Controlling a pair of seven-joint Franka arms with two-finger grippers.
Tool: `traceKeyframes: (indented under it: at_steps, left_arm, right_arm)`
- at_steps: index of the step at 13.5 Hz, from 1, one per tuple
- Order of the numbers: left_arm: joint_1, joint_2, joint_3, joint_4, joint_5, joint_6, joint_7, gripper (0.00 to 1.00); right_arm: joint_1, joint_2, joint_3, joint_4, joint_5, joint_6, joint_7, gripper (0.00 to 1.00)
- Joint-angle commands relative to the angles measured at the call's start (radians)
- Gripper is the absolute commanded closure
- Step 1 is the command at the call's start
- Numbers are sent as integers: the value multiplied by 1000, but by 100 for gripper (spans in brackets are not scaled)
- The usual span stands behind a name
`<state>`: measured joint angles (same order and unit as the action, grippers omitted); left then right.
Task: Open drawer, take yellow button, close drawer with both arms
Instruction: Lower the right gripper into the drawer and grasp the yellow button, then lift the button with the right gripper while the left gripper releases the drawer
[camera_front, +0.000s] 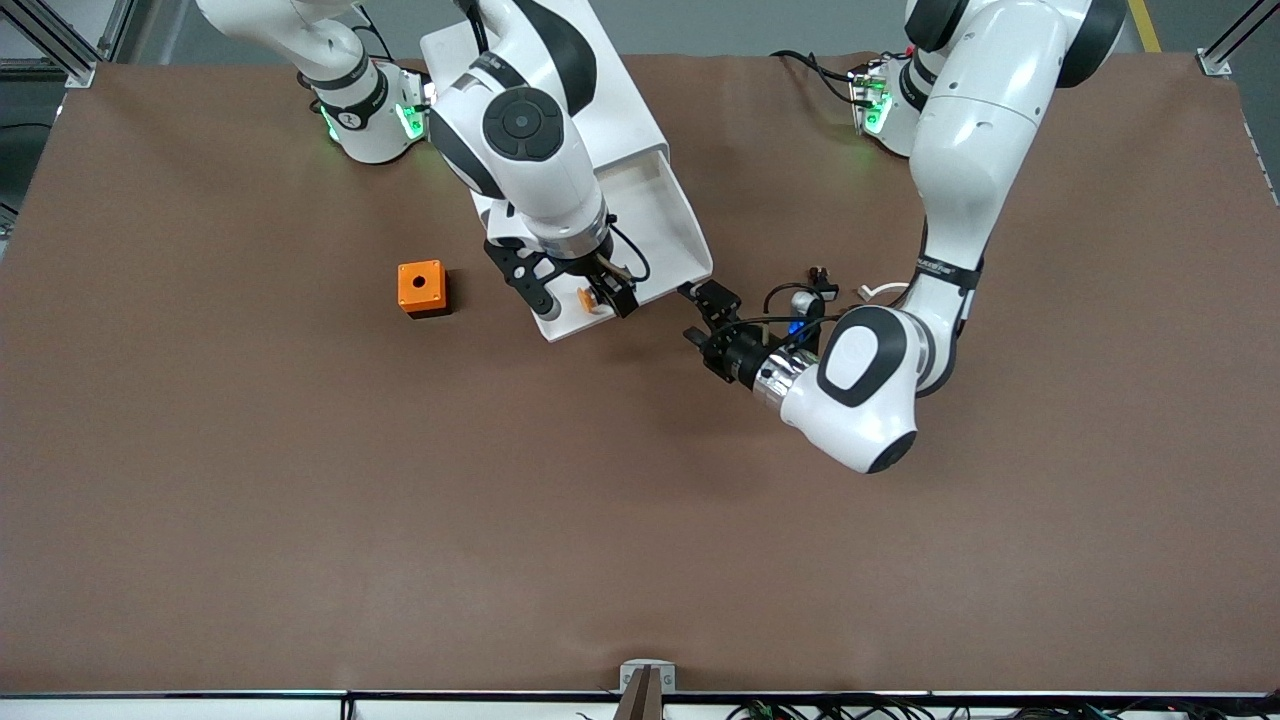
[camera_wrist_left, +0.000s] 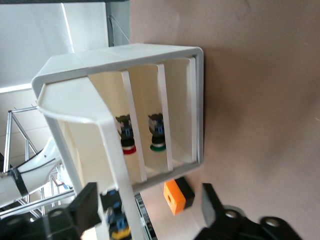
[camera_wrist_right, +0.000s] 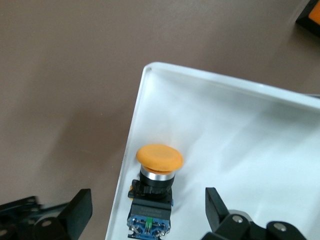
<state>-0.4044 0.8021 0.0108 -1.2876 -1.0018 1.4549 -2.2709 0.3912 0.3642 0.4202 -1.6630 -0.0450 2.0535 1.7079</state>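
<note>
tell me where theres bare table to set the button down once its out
Bare brown table spreads nearer the front camera than the orange cube. Crowded: the drawer mouth, both grippers there.

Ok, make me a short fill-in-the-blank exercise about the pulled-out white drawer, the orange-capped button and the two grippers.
1. The orange-capped push button lies in the wide white plastic drawer, which is ____.
2. The right gripper hangs over the button with its fingers ____.
3. The left gripper is beside the drawer's front corner, its fingers ____.
4. The orange cube with a hole sits on the ____.

Missing words: open; open; open; table
</note>
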Motion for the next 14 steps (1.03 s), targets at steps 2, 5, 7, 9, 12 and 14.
traceKeyframes:
  at_steps: [2,5,7,9,12,14]
  left_arm:
    - [79,-20,3,43,89,-5,46,0]
    - [142,-60,1,48,224,-5,186,0]
    - [179,-61,1,48,250,-5,290,0]
    - [222,-82,0,47,285,-5,344,0]
    - [225,-95,6,48,334,-4,480,0]
    - [213,-95,0,50,438,1,623,0]
  right_arm:
    - [17,-11,3,-41,-35,54,65,5]
    - [17,-10,5,-40,-35,54,62,48]
    - [11,-10,6,-35,-33,51,46,73]
    - [3,-10,6,-27,-30,47,29,94]
    - [-46,-11,18,-3,-21,31,-28,100]
    - [-105,-10,46,44,-16,-42,-114,100]
